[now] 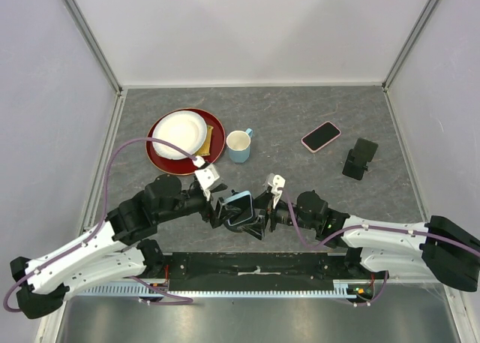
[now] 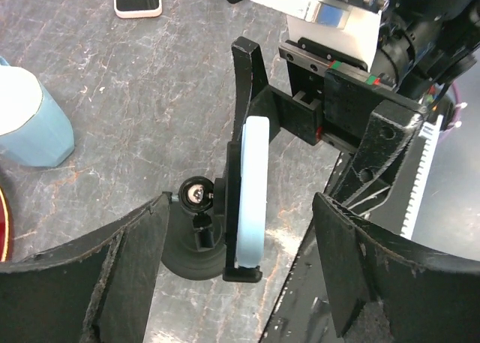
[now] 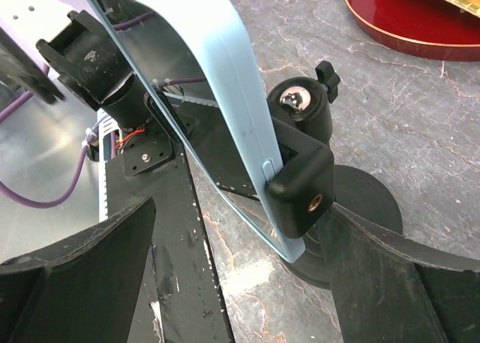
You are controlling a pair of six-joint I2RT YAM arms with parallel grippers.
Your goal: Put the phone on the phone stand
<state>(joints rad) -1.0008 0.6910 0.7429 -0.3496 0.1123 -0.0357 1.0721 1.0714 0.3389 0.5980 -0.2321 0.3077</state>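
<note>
A light blue phone (image 1: 240, 205) stands on edge, clamped in a black phone stand (image 1: 253, 224) at the front middle of the table. In the left wrist view the phone (image 2: 253, 193) is edge-on in the stand's bracket (image 2: 241, 272), in front of the ball joint (image 2: 196, 194). My left gripper (image 1: 223, 208) is open, its fingers (image 2: 127, 275) wide on either side of phone and stand without touching them. My right gripper (image 1: 265, 209) is open on the other side; its fingers (image 3: 390, 275) straddle the phone (image 3: 225, 80) and clamp (image 3: 300, 189).
A pink phone (image 1: 321, 136) lies flat at the back right, next to a second black stand (image 1: 361, 158). A blue-and-white cup (image 1: 239, 145) and a red plate (image 1: 161, 159) holding a white plate (image 1: 179, 133) stand at the back left.
</note>
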